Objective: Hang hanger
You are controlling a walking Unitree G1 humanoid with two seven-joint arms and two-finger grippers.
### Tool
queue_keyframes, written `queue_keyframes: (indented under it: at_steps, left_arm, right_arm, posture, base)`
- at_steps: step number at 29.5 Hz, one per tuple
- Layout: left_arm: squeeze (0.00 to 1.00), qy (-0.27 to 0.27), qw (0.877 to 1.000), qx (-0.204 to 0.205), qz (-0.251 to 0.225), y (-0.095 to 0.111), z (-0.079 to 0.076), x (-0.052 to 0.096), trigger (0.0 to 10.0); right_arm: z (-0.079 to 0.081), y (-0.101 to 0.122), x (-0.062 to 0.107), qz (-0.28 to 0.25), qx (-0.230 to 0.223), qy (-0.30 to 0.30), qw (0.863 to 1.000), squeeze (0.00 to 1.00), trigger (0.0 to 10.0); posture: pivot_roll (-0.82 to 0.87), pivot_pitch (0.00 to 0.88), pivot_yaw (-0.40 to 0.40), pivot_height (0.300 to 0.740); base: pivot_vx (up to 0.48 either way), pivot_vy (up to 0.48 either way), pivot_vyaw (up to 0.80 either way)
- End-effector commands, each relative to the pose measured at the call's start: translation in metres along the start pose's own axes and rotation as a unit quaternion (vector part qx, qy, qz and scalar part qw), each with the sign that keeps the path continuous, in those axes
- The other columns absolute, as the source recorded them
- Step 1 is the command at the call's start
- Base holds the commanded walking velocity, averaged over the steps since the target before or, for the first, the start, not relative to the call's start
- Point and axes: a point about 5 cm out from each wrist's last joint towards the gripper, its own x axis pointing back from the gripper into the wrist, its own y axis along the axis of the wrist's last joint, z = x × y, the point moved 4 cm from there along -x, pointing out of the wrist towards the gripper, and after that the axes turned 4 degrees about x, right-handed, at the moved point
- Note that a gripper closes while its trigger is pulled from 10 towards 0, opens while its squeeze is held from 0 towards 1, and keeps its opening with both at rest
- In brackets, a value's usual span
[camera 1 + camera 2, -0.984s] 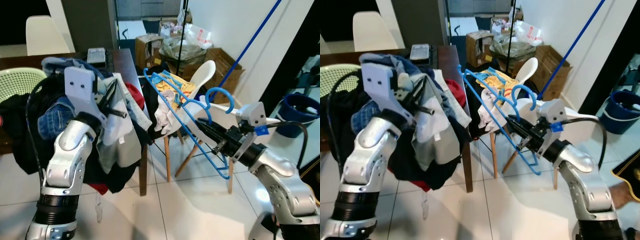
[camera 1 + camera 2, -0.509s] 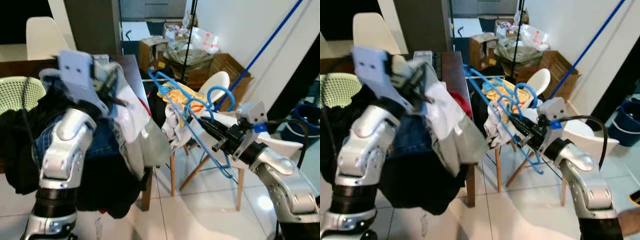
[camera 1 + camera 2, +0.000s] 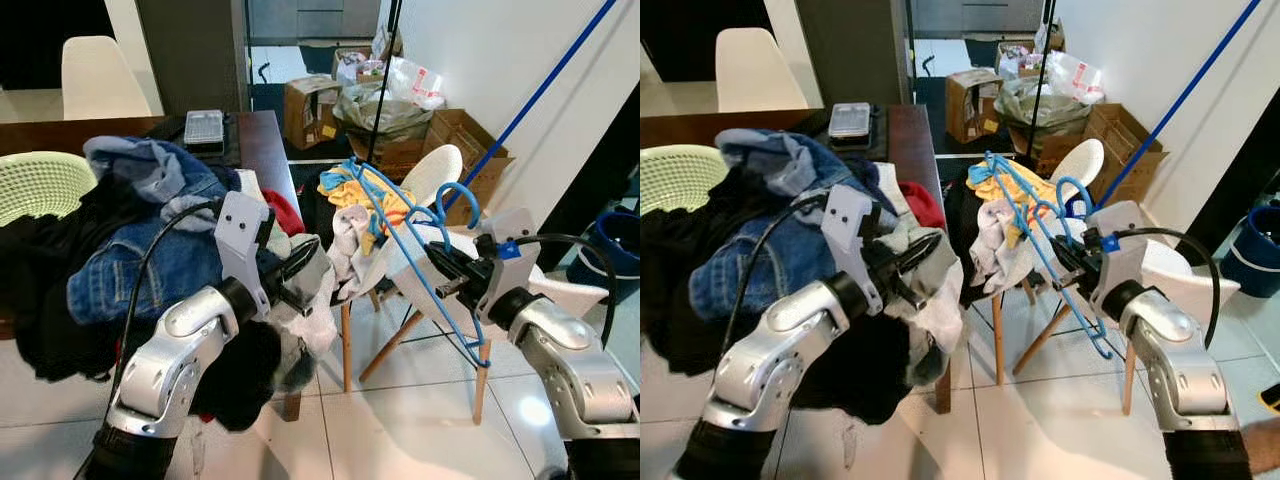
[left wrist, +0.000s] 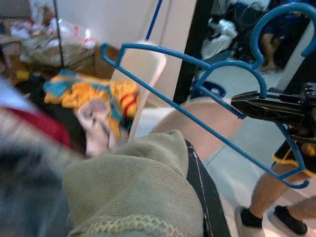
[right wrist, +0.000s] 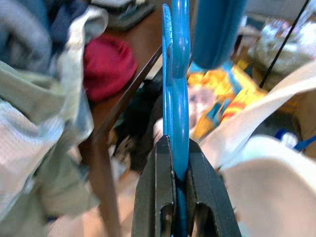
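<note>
Right hand (image 5: 175, 197) clamped on blue hanger (image 3: 420, 262); left hand (image 3: 915, 268) pinches grey garment (image 4: 133, 187).

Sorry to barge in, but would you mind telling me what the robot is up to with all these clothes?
The robot is preparing to put a garment on a hanger. Its right gripper is shut on a blue plastic hanger, holding it up in front of a white chair draped with a yellow cloth. Its left gripper grips a pale greenish-grey garment, lifted off the heap of clothes on the dark table. The garment is not yet on the hanger.
</note>
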Motion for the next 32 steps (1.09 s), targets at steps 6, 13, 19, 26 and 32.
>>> queue_keyframes:
  at_steps: [6,13,19,26,32]
  left_arm:
    - [0.00,0.019,0.999,-0.005,0.038,-0.019,0.010,0.011,10.0]
    - [0.00,0.085,0.990,0.011,0.109,-0.071,0.041,0.036,10.0]
    - [0.00,0.178,0.965,0.016,0.190,-0.126,0.077,0.075,10.0]
    - [0.00,0.285,0.918,0.020,0.274,-0.174,0.106,0.126,10.0]
    - [0.00,0.324,0.900,0.036,0.290,-0.193,0.110,0.147,10.0]
  right_arm:
    - [-0.005,-0.036,0.007,0.063,-0.002,-0.018,0.998,0.00,10.0]
    - [-0.003,-0.111,0.034,0.180,-0.029,-0.050,0.982,0.00,10.0]
    - [0.005,-0.167,0.063,0.262,-0.046,-0.069,0.962,0.00,10.0]
    - [0.017,-0.205,0.090,0.314,-0.068,-0.075,0.944,0.00,10.0]
    - [0.028,-0.224,0.105,0.323,-0.101,-0.087,0.937,0.00,10.0]
  posture:
    - [0.05,0.108,-0.028,0.740]
    - [0.04,0.109,-0.025,0.740]
    - [0.04,0.100,-0.021,0.740]
    - [0.04,0.094,-0.021,0.740]
    - [0.04,0.096,-0.023,0.740]
  base:
    - [-0.480,0.000,0.00]
    - [-0.445,0.000,0.00]
    - [0.000,0.000,0.00]
    - [0.000,0.000,0.00]
    - [0.000,0.000,0.00]
